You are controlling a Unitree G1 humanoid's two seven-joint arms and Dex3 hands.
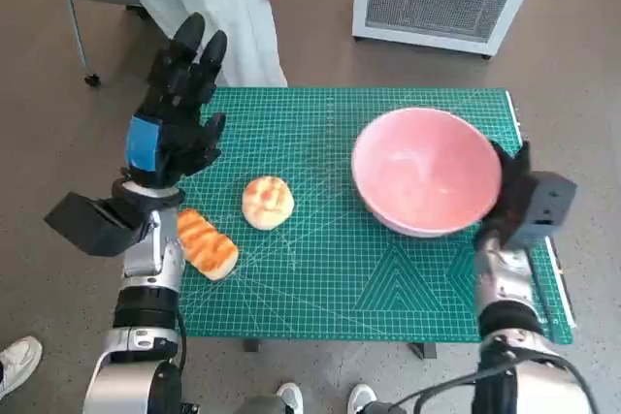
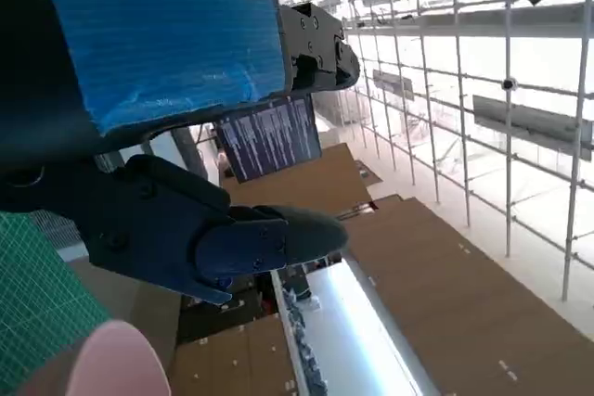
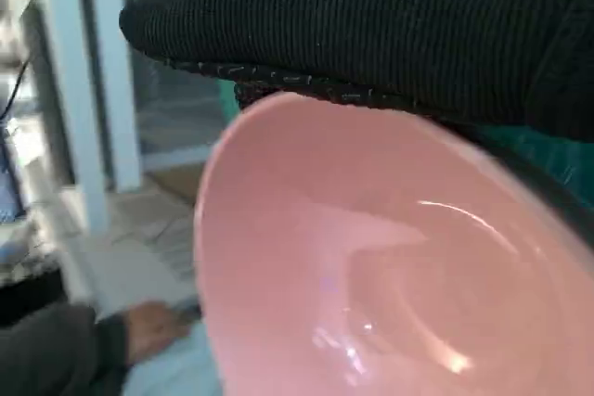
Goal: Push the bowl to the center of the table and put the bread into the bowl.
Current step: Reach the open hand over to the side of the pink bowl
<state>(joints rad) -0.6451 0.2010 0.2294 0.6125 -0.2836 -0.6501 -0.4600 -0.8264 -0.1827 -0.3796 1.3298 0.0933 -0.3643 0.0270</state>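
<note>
Gloved right hand (image 1: 511, 193) should press flat against the smooth pink bowl (image 1: 427, 172), finger spread unclear; left hand (image 1: 179, 109) spread wide, empty

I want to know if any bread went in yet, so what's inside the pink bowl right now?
Nothing: the pink bowl shows only its bare, glossy inside. The round bun and the toasted bread both lie on the green mat. What's under the bowl is hidden.

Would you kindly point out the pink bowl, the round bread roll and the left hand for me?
pink bowl (image 1: 427, 170), head view, on its inner wall.
round bread roll (image 1: 267, 202), head view, on its top crust.
left hand (image 1: 173, 123), head view, on its back.
</note>
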